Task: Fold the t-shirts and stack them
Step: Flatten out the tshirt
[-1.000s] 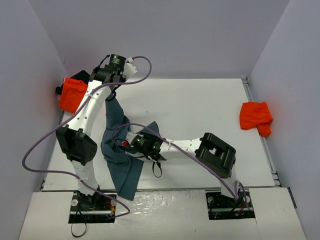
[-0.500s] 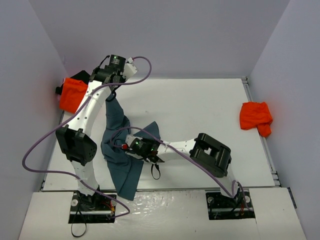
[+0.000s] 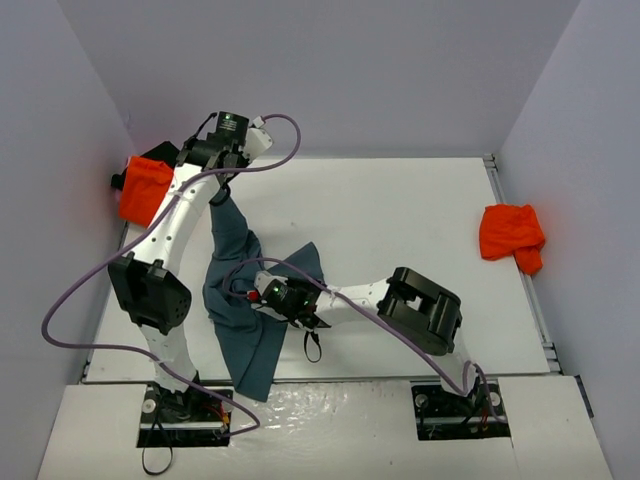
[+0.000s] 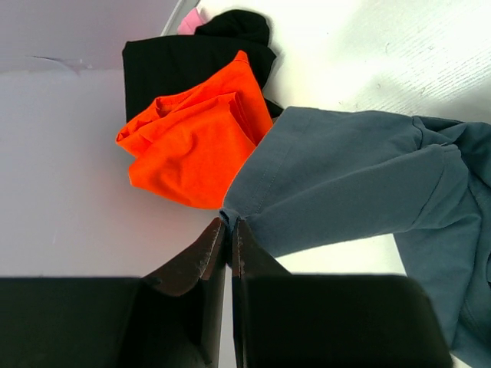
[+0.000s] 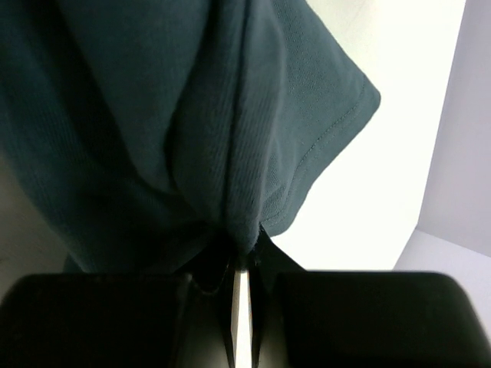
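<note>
A slate-blue t-shirt (image 3: 240, 300) hangs stretched from the back left of the table down past its front edge. My left gripper (image 3: 218, 192) is shut on one corner of it (image 4: 227, 218), lifted above the table. My right gripper (image 3: 262, 300) is shut on a bunched fold of the same shirt (image 5: 244, 244) near the table's middle. An orange t-shirt (image 3: 148, 187) lies on a black one (image 4: 176, 65) at the back left corner. Another orange t-shirt (image 3: 512, 236) lies crumpled at the right edge.
The white table (image 3: 400, 220) is walled by grey panels on the left, back and right. A purple cable (image 3: 100, 270) loops off the left arm. The right arm's elbow (image 3: 425, 310) sits low over the table front.
My right gripper has sunk a little and shut on the blue shirt. The left arm has barely moved.
</note>
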### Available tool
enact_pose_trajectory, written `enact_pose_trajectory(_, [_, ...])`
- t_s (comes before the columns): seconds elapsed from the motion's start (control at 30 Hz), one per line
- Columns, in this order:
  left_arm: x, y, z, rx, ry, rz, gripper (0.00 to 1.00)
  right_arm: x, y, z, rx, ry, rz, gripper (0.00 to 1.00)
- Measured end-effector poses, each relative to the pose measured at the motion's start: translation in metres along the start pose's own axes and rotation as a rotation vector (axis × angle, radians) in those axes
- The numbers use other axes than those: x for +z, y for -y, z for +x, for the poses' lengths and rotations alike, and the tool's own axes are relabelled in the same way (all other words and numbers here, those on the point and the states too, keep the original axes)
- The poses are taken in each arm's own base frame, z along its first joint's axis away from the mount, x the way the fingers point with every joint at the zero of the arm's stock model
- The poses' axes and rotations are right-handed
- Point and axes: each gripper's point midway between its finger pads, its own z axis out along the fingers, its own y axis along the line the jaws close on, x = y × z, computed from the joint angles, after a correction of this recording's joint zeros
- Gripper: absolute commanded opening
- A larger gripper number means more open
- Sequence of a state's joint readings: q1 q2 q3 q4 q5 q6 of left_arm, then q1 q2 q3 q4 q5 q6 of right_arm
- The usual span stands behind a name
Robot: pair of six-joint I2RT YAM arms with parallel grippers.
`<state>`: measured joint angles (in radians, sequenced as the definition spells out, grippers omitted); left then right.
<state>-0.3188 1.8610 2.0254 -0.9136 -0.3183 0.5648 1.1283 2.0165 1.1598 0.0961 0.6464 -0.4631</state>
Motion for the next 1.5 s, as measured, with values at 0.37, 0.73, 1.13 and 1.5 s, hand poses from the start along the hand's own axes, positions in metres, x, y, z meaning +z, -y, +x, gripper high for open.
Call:
enact_pose_trajectory(0.37, [-0.043,-0.031,-0.005,-0.058,0.09,-0.096,0.0,-0.028,0.076,-0.004,0.045,0.029,0.159,0.02])
enact_pose_trajectory(0.73, [-0.091,-0.059,-0.007,-0.115,0.19,-0.171,0.0,-0.047,0.25,0.032,0.23,-0.014,0.421,0.0])
enact_pose_trajectory(1.13, [-0.282,-0.131,0.021,-0.3,0.578,-0.402,0.0,-0.15,0.408,0.132,0.505,-0.05,0.753,0.0])
enact_pose_trajectory(1.5, [-0.413,-0.123,0.058,-0.337,0.926,-0.382,0.0,-0.255,0.474,0.131,0.655,0.111,0.852,0.0])
